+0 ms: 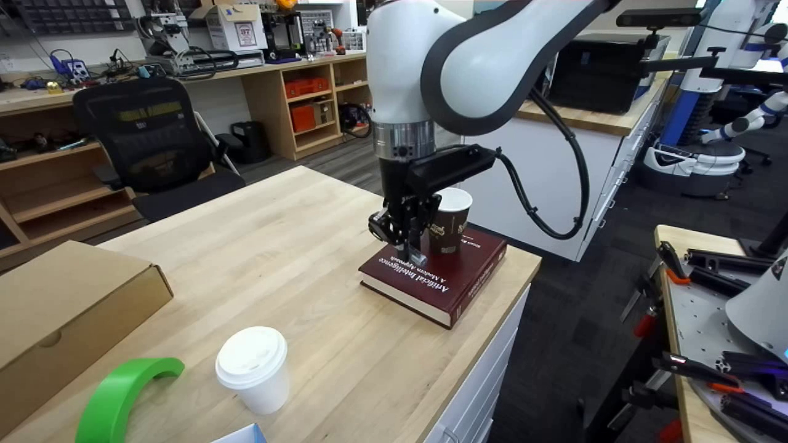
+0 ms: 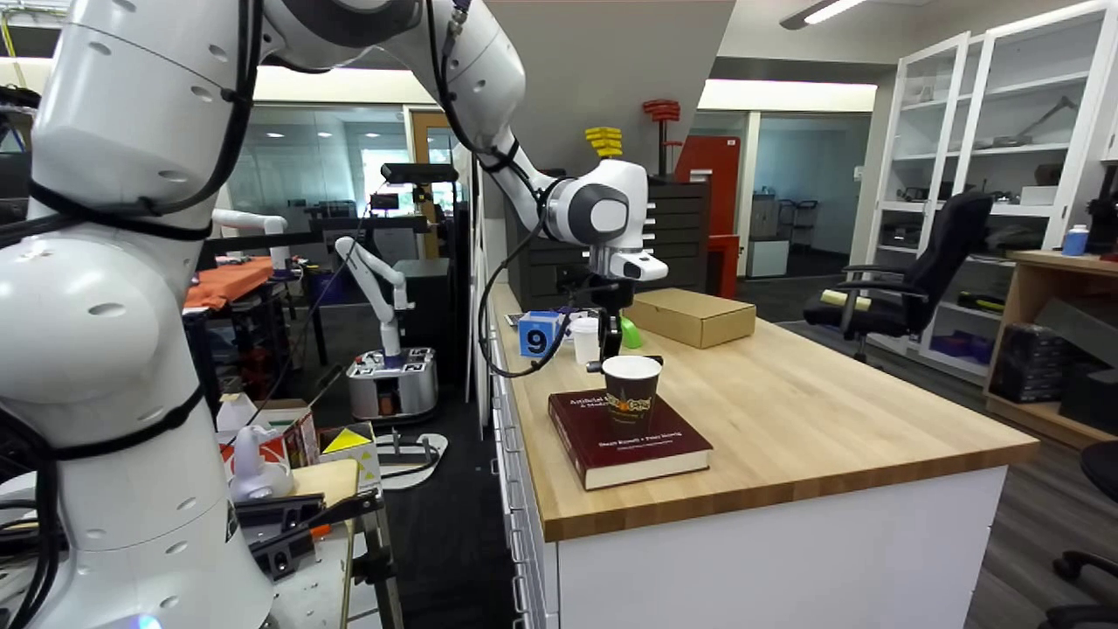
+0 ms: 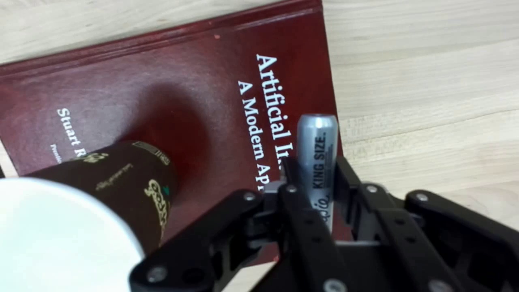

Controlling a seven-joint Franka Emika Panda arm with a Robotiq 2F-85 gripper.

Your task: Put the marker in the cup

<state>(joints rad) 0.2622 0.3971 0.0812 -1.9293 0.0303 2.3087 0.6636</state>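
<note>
The marker (image 3: 318, 154), silver-grey with black lettering, is between the two fingers of my gripper (image 3: 316, 174) in the wrist view. The fingers touch it on both sides. In an exterior view its grey end (image 1: 418, 256) sticks out below the gripper (image 1: 409, 243), over the book; whether it touches the book cannot be told. The dark brown cup (image 1: 448, 234) with a white rim stands upright on the book, right beside the gripper. It also shows in the wrist view (image 3: 121, 194) at lower left, and in an exterior view (image 2: 631, 397), where it partly hides the gripper (image 2: 603, 356).
The dark red book (image 1: 443, 283) lies near a corner of the wooden table (image 2: 803, 411). A white lidded cup (image 1: 253, 369), a green arch (image 1: 123, 394), a cardboard box (image 1: 74, 295) and a blue box with a 9 (image 2: 537, 334) stand farther along the table.
</note>
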